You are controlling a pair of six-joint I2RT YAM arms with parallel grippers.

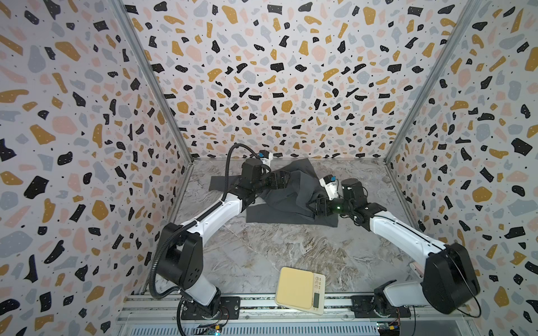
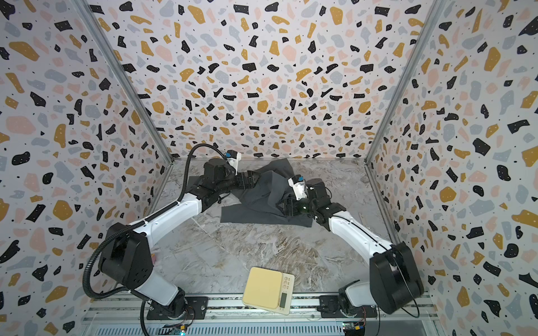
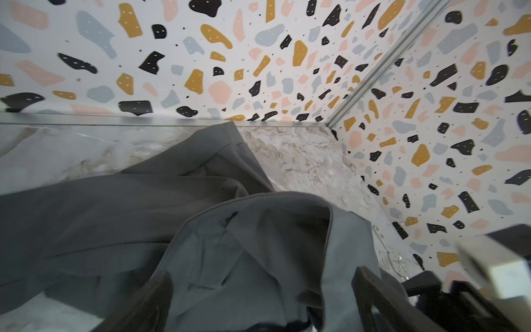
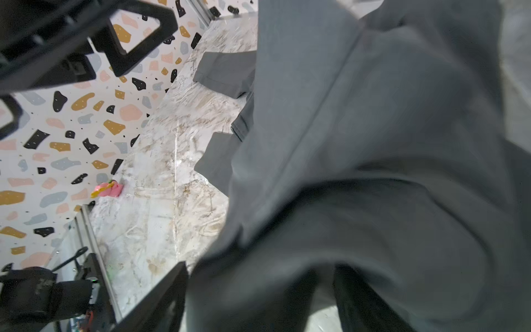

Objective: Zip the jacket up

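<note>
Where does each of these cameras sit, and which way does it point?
Top views: high above the near edge, looking down at table, jacket and scale; left arm and right arm show.
Left wrist: on the left arm, facing the back wall over the jacket; the open left claw shows.
Right wrist: on the right arm, facing leftward across the jacket; the open right claw and the left claw show.
Shared: all show the jacket.

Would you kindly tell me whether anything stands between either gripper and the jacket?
Nothing visible does. The left gripper and the right gripper are both at the jacket, with its grey fabric lying between their spread jaws. The kitchen scale sits apart, at the table's near edge.
</note>
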